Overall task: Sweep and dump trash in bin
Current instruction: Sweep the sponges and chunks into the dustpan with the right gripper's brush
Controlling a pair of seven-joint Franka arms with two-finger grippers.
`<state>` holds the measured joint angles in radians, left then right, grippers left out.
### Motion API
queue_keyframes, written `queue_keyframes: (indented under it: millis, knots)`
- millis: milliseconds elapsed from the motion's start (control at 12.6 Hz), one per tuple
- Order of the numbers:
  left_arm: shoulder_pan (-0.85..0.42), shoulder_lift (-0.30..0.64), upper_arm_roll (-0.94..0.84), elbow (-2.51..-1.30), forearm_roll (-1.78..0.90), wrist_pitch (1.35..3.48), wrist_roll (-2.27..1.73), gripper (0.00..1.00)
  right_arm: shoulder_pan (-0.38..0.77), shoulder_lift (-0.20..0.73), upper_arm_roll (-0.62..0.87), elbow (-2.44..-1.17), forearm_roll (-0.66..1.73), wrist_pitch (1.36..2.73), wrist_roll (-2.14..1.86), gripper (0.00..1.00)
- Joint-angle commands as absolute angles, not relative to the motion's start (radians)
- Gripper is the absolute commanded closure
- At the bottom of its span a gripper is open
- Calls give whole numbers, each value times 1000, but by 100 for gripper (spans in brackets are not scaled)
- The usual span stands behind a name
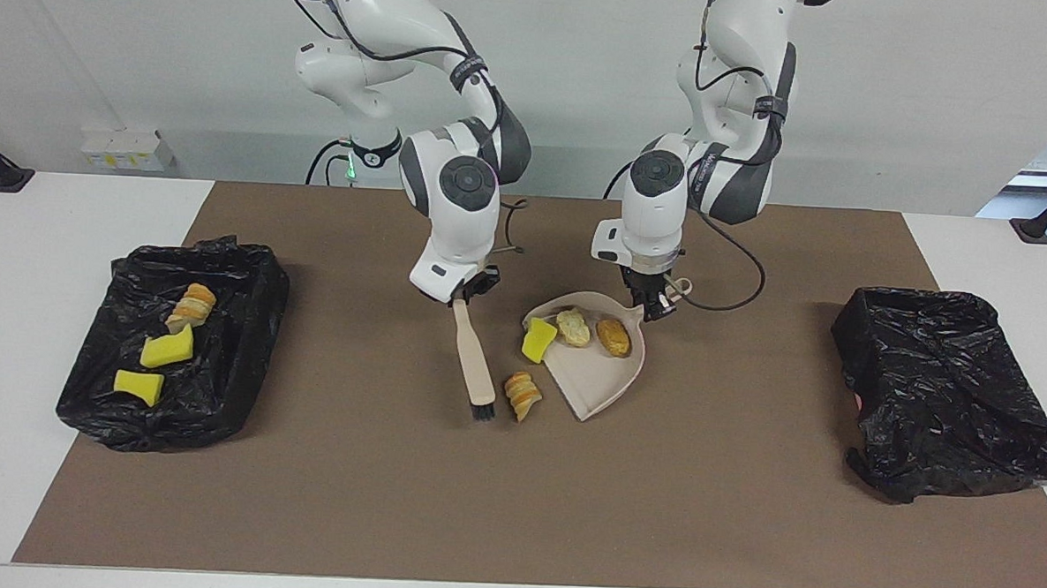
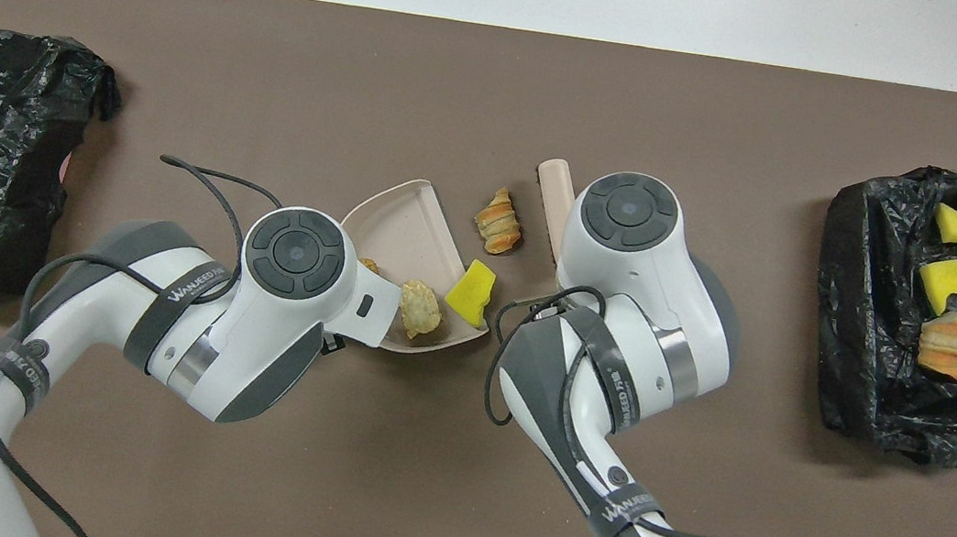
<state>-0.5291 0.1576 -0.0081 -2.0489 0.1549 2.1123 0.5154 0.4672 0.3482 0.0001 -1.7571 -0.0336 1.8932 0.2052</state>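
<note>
My right gripper (image 1: 471, 292) is shut on the handle of a beige brush (image 1: 474, 363). The brush slants down so its black bristles sit at the mat beside a loose pastry piece (image 1: 522, 395), on the side toward the right arm's end. My left gripper (image 1: 655, 305) is shut on the handle of the beige dustpan (image 1: 604, 381). In the pan lie a yellow sponge chunk (image 1: 537, 339), a pale bread piece (image 1: 573, 326) and a golden piece (image 1: 613, 337). From overhead, the loose pastry (image 2: 499, 220) lies by the dustpan's (image 2: 401, 221) open edge, and both grippers are hidden under their wrists.
A black-lined bin (image 1: 262, 309) toward the right arm's end holds two yellow sponge chunks and a pastry piece. Another black-bagged bin (image 1: 944, 383) sits toward the left arm's end. A brown mat (image 1: 514, 506) covers the table.
</note>
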Motion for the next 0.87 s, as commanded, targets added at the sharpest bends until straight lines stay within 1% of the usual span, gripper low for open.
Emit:
queue_keyframes:
  millis: [0,237,316,475,791]
  knots:
    - [-518,137,-9,-2086,169,2123,499,100,494,391,15,-1721,-32,1907,183,100]
    - [-518,133,-9,-2088,169,2120,500,100,550,370,17,-1773,59,1916,181,100]
    - [-518,133,-9,-2088,169,2120,503,100,558,351,20,-1804,136,1917,179,100]
    - [-520,133,-9,-2088,169,2121,506,100,563,345,20,-1812,327,1899,99,100]
    - [-494,140,-11,-2085,169,2131,557,100,529,333,17,-1802,345,1878,52,100]
